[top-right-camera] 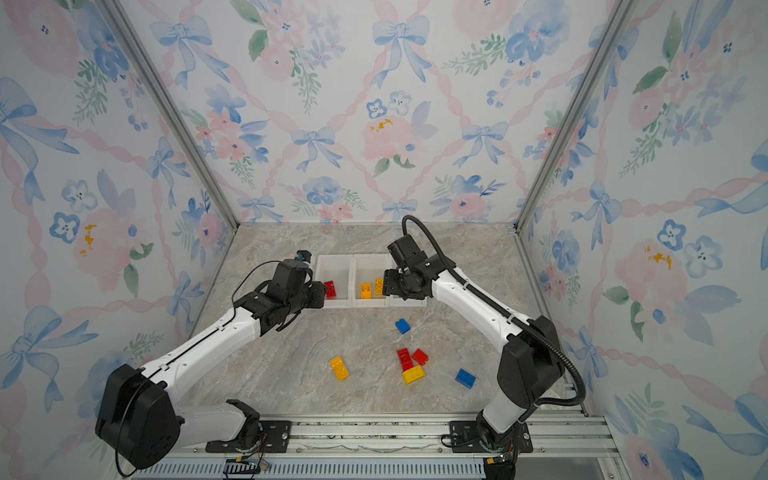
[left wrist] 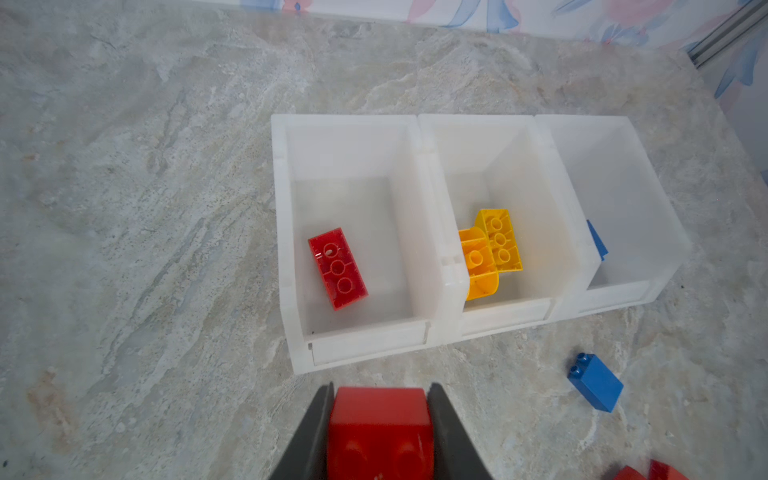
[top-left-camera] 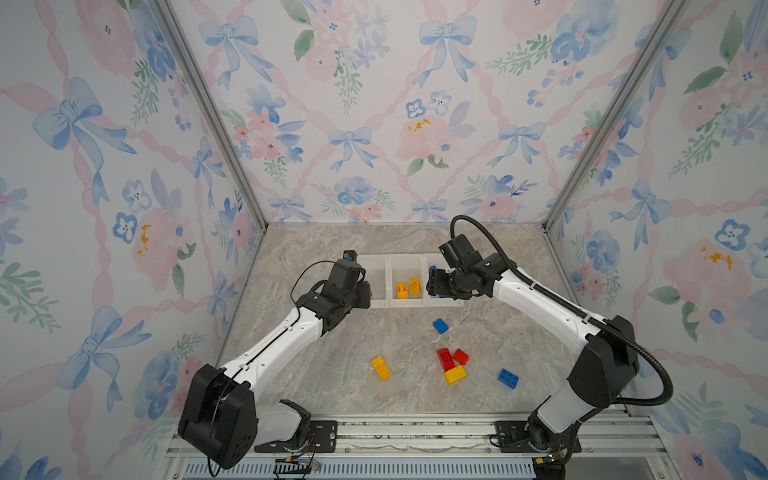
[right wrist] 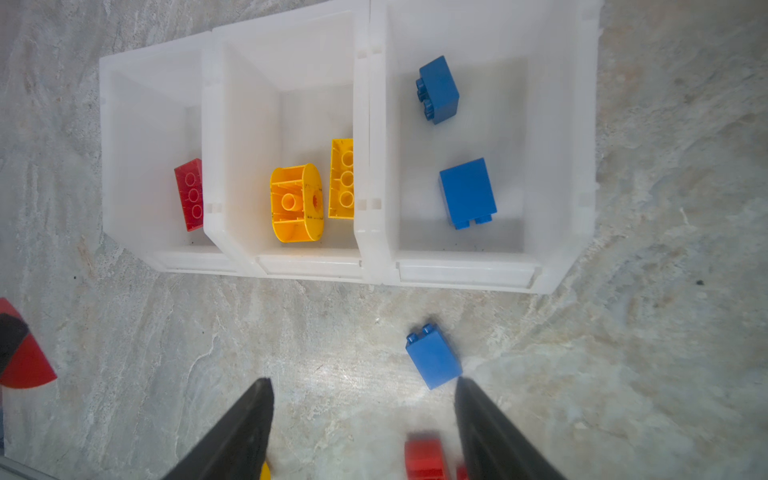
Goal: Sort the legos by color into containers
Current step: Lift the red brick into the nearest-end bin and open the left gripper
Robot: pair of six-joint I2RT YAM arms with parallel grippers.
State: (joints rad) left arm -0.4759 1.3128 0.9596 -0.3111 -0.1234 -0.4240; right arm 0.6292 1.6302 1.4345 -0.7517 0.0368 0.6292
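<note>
At the containers' (left wrist: 370,345) left end, the left gripper (left wrist: 382,386) pinches a red lego (left wrist: 380,432) above the surface (left wrist: 145,249), while the right gripper (right wrist: 362,380), jaws spread & empty, hovers nr a loose blue lego (right wrist: 434,359).

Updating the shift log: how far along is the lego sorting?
Done: one binned red brick, two binned yellows and two binned blues sit in separate containers. In hand: left claw grips a second red brick; right claw is open, empty. Left: six loose legos, two per color, on the table.
</note>
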